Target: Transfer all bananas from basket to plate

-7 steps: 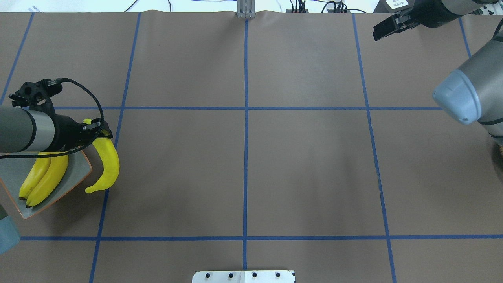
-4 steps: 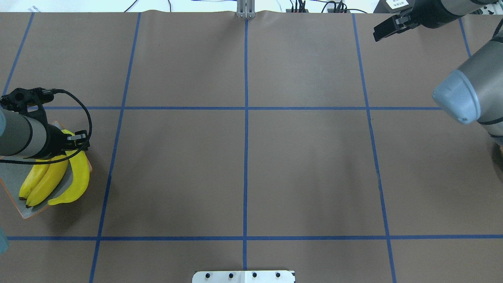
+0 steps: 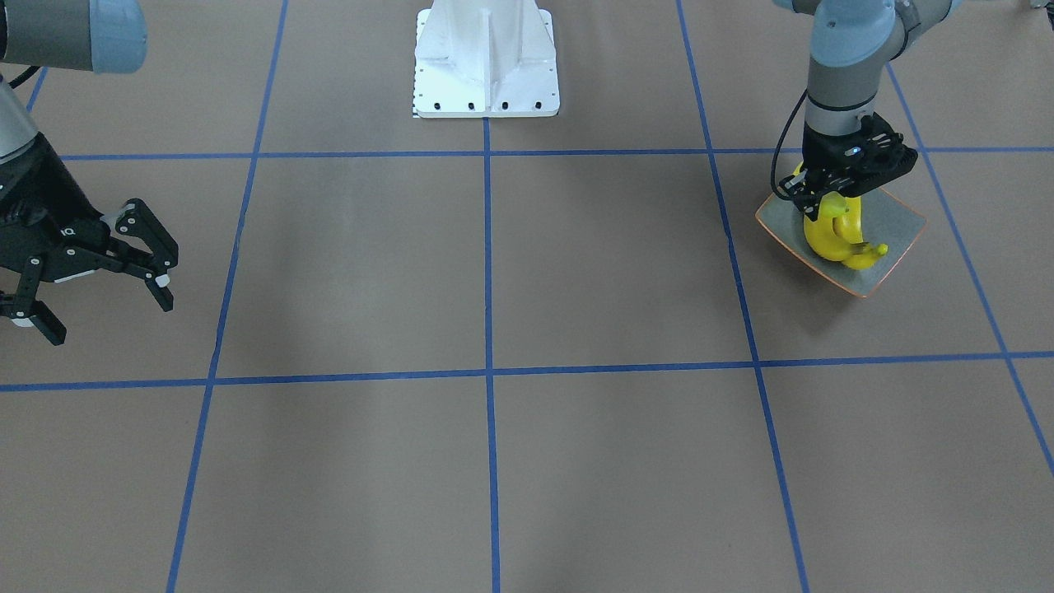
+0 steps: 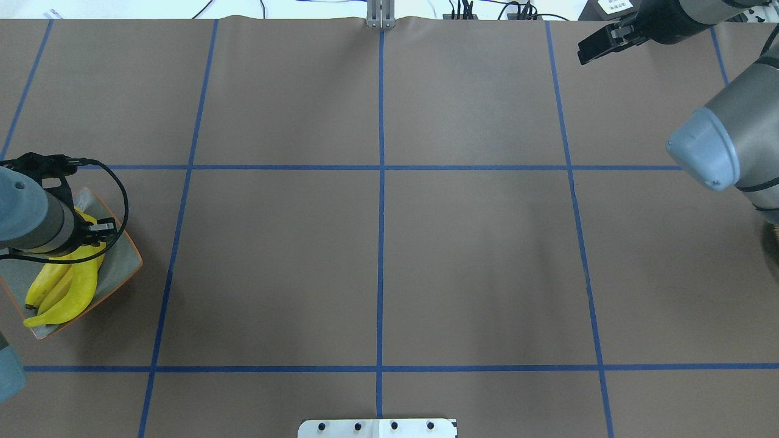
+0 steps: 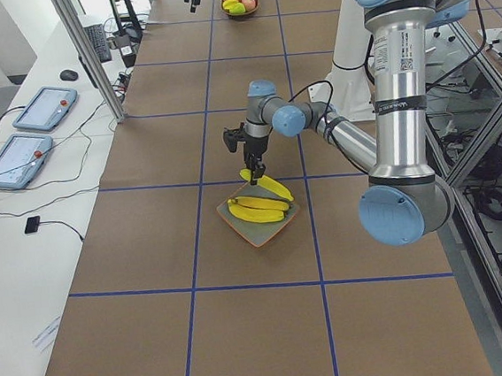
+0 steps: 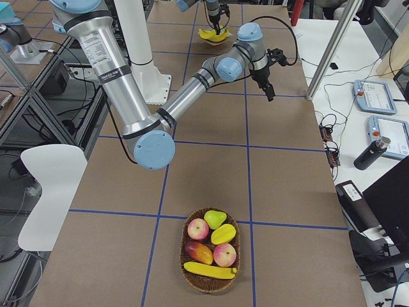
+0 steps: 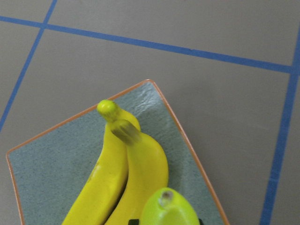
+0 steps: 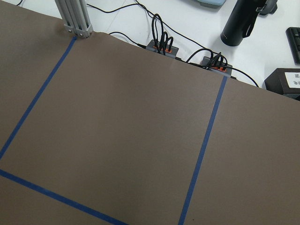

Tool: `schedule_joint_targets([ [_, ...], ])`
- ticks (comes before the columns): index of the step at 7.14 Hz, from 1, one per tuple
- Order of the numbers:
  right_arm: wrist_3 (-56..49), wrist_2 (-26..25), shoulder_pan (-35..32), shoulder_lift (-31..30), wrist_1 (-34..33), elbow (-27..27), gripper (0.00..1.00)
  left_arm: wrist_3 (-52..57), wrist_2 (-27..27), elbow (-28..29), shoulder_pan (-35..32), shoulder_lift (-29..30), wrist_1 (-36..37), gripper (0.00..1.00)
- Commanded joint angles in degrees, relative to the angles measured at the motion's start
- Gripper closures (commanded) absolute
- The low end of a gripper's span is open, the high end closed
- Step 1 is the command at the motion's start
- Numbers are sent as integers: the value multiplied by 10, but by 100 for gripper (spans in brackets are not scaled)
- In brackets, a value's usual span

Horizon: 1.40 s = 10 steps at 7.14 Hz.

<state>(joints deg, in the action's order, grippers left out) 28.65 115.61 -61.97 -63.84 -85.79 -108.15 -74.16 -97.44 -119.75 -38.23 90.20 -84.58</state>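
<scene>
The grey-green plate (image 4: 125, 263) with the orange rim stands at the table's left edge. Two bananas (image 4: 44, 283) lie on it side by side; they also show in the left wrist view (image 7: 122, 173). My left gripper (image 3: 830, 200) is shut on a third banana (image 3: 833, 216) and holds it by one end over the plate (image 3: 899, 222), its free end low across the other two. A fourth banana (image 6: 209, 270) lies in the basket (image 6: 192, 281) at the table's far right end. My right gripper (image 3: 99, 284) is open and empty, far from both.
The wicker basket also holds apples (image 6: 198, 228) and a green fruit (image 6: 215, 219). The white robot base (image 3: 486, 62) stands at the middle of the near table edge. Blue tape lines mark a grid on the brown table.
My left gripper has carried the banana leftward from beside the plate to over it, and the banana now hangs across the two that lie there. The right arm has barely moved.
</scene>
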Motion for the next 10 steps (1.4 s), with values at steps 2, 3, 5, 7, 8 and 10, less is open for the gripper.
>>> schedule_joint_targets([
  [2,1,-1,0,1,0,1,0,82,3,27,3,16,2,0],
  [3,2,-1,0,1,0,1,0,85,4,26,3,18,3,0],
  [5,4,0,0,-1,0,0,0,145,1,-5,-25,28,2,0],
  [7,5,-2,9,-36,44,6,0,169,-6,-52,-47,30,1,0],
  [8,3,-1,-5,-59,55,7,0,169,-13,-68,-52,37,-1,0],
  [10,-50,6,-48,-95,56,6,0,169,-47,-104,-61,48,-7,0],
])
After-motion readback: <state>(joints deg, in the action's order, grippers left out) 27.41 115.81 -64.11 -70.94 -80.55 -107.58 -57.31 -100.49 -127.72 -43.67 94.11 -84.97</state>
